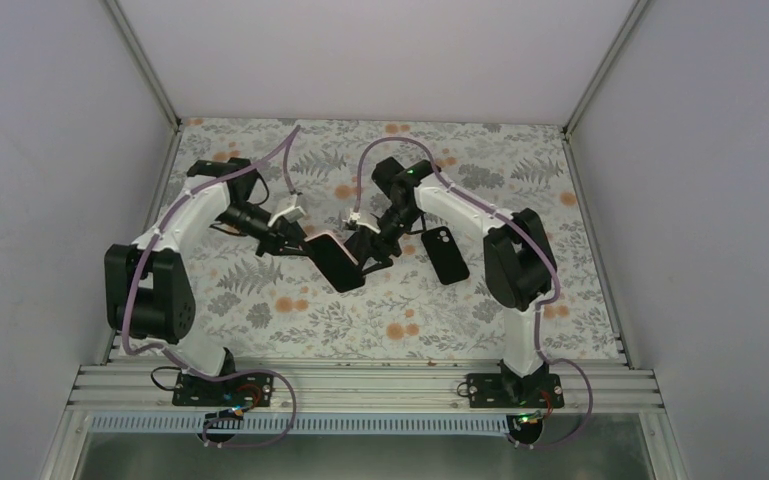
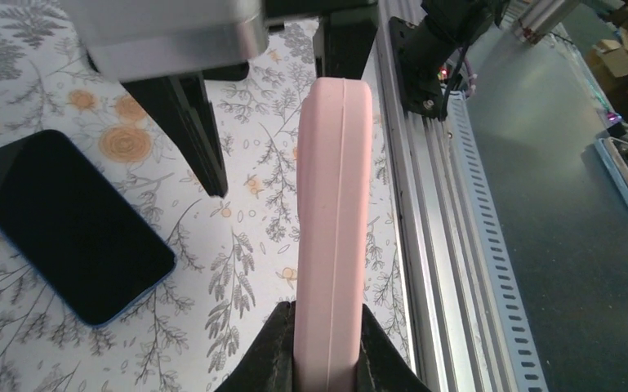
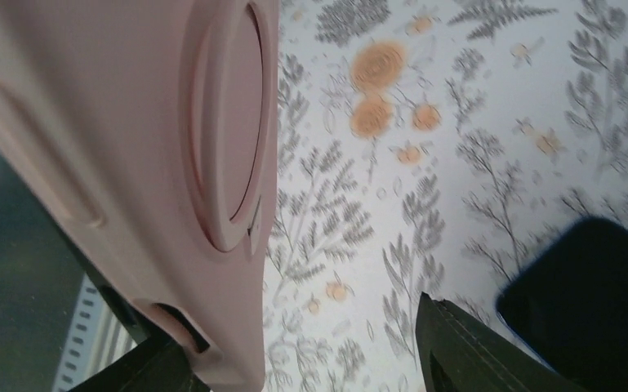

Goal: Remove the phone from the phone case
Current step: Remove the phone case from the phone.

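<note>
My left gripper (image 1: 305,243) (image 2: 328,343) is shut on one end of the salmon-pink phone case (image 1: 322,240) (image 2: 332,196) and holds it on edge above the table. In the top view a dark face fills the shell: the phone (image 1: 340,266) sits in it. My right gripper (image 1: 368,245) (image 3: 302,359) is open, its fingers either side of the case's far end. In the right wrist view the case's pink back (image 3: 131,122), with a round raised ring and a port cut-out, lies against the left finger. The right finger (image 3: 465,351) stands well apart from it.
A separate black slab (image 1: 445,256) (image 2: 65,224) (image 3: 596,294) lies flat on the floral table cover just right of the right gripper. The aluminium rail (image 2: 449,245) at the table's near edge runs well clear of the held case.
</note>
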Motion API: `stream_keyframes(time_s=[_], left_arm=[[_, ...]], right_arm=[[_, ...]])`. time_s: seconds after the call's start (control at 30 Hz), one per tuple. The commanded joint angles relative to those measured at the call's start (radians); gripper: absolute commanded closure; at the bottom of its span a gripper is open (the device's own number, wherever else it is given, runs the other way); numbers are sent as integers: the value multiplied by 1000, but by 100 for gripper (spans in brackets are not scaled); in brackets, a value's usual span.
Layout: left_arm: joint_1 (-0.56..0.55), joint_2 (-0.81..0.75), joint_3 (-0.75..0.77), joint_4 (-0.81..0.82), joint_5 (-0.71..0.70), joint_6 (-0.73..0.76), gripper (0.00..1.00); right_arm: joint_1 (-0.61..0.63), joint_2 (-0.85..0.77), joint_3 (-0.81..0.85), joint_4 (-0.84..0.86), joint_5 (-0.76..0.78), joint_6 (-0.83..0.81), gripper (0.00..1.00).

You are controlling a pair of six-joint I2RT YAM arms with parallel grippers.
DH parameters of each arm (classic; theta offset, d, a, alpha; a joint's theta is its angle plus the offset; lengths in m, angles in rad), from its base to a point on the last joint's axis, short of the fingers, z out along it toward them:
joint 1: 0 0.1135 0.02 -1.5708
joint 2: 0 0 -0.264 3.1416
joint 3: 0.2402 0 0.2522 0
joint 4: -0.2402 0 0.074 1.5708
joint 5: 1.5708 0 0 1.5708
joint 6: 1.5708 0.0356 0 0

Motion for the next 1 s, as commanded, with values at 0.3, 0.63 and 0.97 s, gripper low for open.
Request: stream_keyframes(time_s=[0.3, 0.63, 0.97], left_arm=[[19, -207, -132, 613, 12, -424, 98], [17, -206, -153, 659, -2, -462, 98], [22, -205, -107, 621, -87, -450, 59]], right_arm=[[108, -7, 5, 213, -502, 193, 35], [112, 19, 114, 349, -540, 382, 37], [76, 1, 114, 266, -543, 297, 96]])
